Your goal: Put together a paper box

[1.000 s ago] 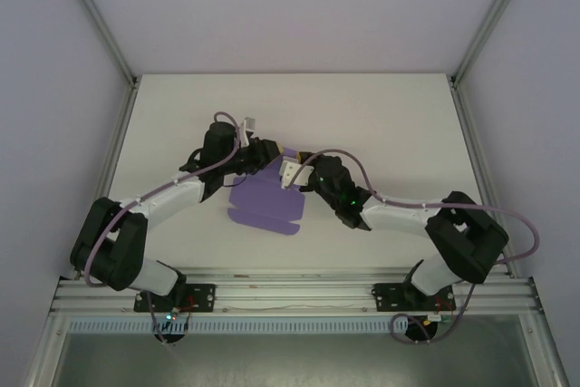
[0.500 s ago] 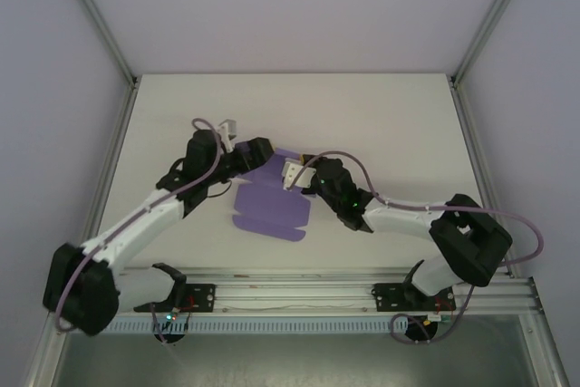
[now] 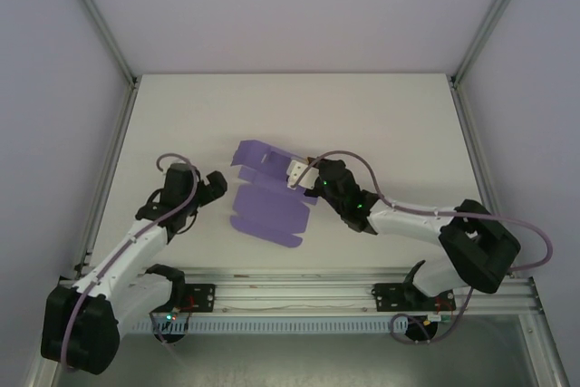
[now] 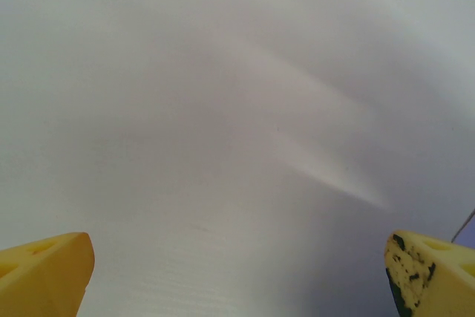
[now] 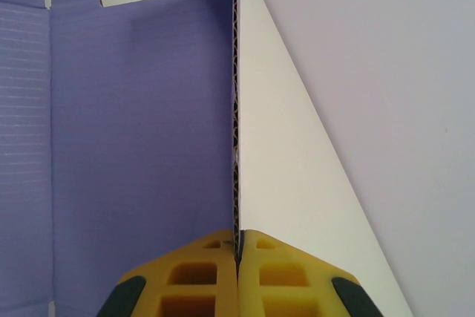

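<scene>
While left tool hangs spread beside paper box, right tool pinches its edge.

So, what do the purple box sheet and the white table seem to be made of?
The paper box looks like thin corrugated card, matte purple: its cut edge in the right wrist view shows fluting, its face fine ribs. The table is smooth, matte white, perhaps laminate or painted board.
</scene>
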`<state>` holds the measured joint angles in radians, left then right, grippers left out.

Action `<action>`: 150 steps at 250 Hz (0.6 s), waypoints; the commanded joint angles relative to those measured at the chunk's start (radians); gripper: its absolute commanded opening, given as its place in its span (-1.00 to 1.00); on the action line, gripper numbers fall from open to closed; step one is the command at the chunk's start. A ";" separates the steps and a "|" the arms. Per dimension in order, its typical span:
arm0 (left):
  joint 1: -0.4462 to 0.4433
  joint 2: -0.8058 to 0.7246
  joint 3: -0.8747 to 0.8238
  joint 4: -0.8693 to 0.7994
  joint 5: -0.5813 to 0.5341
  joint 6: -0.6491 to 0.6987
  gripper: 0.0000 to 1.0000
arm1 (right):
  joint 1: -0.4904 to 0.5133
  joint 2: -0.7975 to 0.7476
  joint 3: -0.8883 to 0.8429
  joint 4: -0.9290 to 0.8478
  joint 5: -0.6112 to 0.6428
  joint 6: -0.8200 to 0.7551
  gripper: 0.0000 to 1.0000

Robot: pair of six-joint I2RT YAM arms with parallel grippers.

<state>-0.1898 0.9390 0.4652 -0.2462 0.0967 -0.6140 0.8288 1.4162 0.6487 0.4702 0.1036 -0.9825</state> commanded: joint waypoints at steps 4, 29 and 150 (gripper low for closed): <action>0.002 0.014 -0.033 0.132 0.036 0.040 1.00 | 0.001 -0.030 0.010 -0.019 -0.021 0.056 -1.00; 0.001 0.046 -0.034 0.164 0.055 0.044 1.00 | 0.000 -0.042 0.011 -0.028 -0.049 0.075 -1.00; 0.000 0.096 -0.056 0.360 0.243 0.093 1.00 | 0.000 -0.078 0.010 -0.049 -0.100 0.126 -1.00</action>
<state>-0.1898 1.0431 0.4297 -0.0048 0.2337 -0.5621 0.8284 1.3579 0.6487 0.4252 0.0292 -0.8898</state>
